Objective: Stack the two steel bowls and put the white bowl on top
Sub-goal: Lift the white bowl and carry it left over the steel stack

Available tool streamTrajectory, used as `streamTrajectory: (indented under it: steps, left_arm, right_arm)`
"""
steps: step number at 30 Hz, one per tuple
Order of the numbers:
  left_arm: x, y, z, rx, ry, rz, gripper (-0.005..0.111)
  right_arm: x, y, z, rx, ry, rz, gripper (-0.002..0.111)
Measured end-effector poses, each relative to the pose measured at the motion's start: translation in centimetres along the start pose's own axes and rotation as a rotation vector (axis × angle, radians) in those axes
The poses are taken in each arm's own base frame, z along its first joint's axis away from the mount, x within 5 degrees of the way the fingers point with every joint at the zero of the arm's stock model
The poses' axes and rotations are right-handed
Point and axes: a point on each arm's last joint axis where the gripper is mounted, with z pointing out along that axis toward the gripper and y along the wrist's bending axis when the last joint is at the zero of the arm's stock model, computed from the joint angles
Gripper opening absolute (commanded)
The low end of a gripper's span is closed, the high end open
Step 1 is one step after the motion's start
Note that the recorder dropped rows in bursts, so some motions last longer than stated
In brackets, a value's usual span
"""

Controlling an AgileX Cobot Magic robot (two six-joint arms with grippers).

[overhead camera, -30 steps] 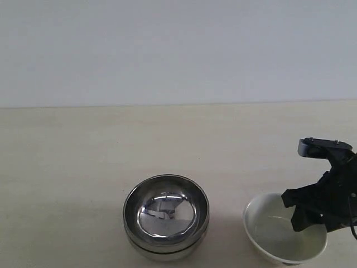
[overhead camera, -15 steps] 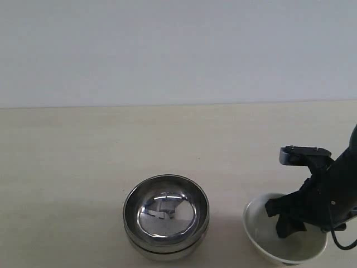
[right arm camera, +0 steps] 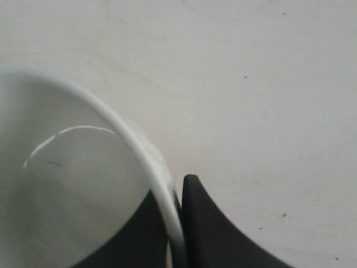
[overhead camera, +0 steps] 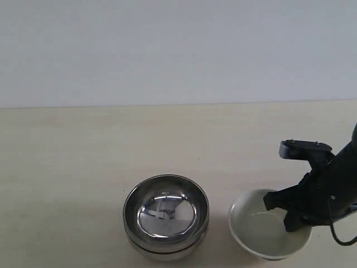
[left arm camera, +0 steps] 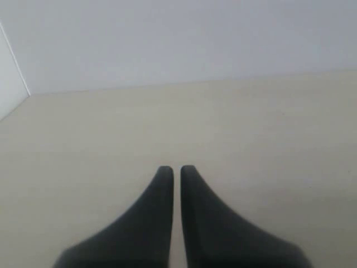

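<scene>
Steel bowls (overhead camera: 166, 216) nested, centre. Right gripper (right arm camera: 175, 192) pinches white bowl (overhead camera: 251, 223) rim, one finger inside; bowl possibly lifted off table (overhead camera: 67, 167). Left gripper (left arm camera: 176, 170) clenched, empty.

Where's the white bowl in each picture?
Exterior view: white bowl low right, beside the stacked steel bowls.
Left wrist view: not in it.
Right wrist view: close up, rim pinched by the right gripper.
Shared landmark: that gripper on the rim, seen in both.
</scene>
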Motion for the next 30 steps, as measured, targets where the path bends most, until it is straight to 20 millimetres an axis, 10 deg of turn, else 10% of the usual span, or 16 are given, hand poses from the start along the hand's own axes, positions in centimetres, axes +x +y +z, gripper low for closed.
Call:
streamTrajectory:
  steps: [17, 24, 30]
  left_arm:
    - [0.0, 0.0, 0.0, 0.000, 0.000, 0.000, 0.004]
    - [0.0, 0.0, 0.0, 0.000, 0.000, 0.000, 0.004]
    - [0.0, 0.0, 0.0, 0.000, 0.000, 0.000, 0.004]
  right_arm:
    - [-0.8, 4.7, -10.9, -0.121, -0.263, -0.137, 0.000]
    - [-1.5, 10.4, -11.8, -0.253, -0.307, -0.242, 0.000]
    - [-2.5, 13.7, -8.2, -0.285, -0.209, -0.274, 0.000]
